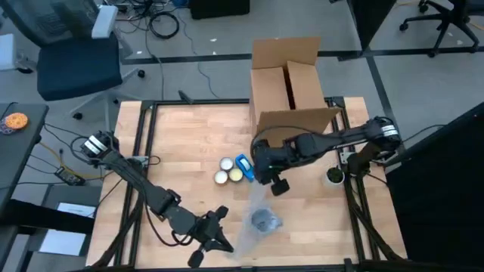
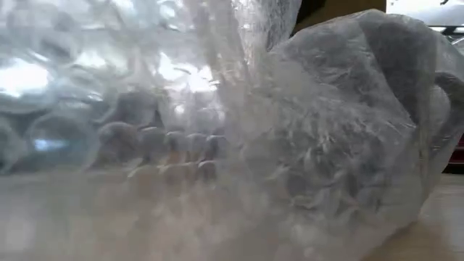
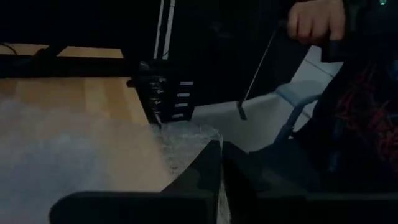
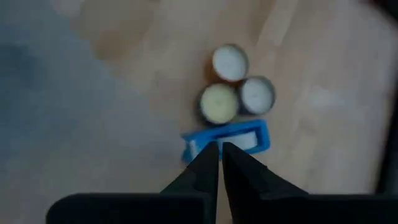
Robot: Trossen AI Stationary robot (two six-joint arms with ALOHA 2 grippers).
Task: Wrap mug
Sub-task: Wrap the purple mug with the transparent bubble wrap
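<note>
The mug (image 1: pixel 265 221) sits near the table's front edge inside clear bubble wrap (image 1: pixel 253 227). In the low view it is a dark shape (image 2: pixel 362 130) behind the wrap (image 2: pixel 145 109), which fills that picture. My left gripper (image 1: pixel 227 244) is at the front edge, left of the mug, shut on the wrap. My right gripper (image 1: pixel 277 186) hangs just beyond the mug, toward the far edge. Its fingers (image 4: pixel 208 165) are shut, and nothing shows between them. My left gripper pinches the bubble wrap's edge (image 3: pixel 186 142) between its two fingers, coming in nearly level from the table's left. The sheet runs away from the fingers across the tabletop toward the mug and lies on the wood. One layer or several, I cannot tell.
Three tea lights (image 1: pixel 227 170) and a blue tape dispenser (image 1: pixel 243 163) lie mid-table, left of my right gripper. An open cardboard box (image 1: pixel 291 83) stands at the far edge. A small pot (image 1: pixel 333 176) sits at the right rail. A person's hand (image 3: pixel 314 22) shows beyond the table.
</note>
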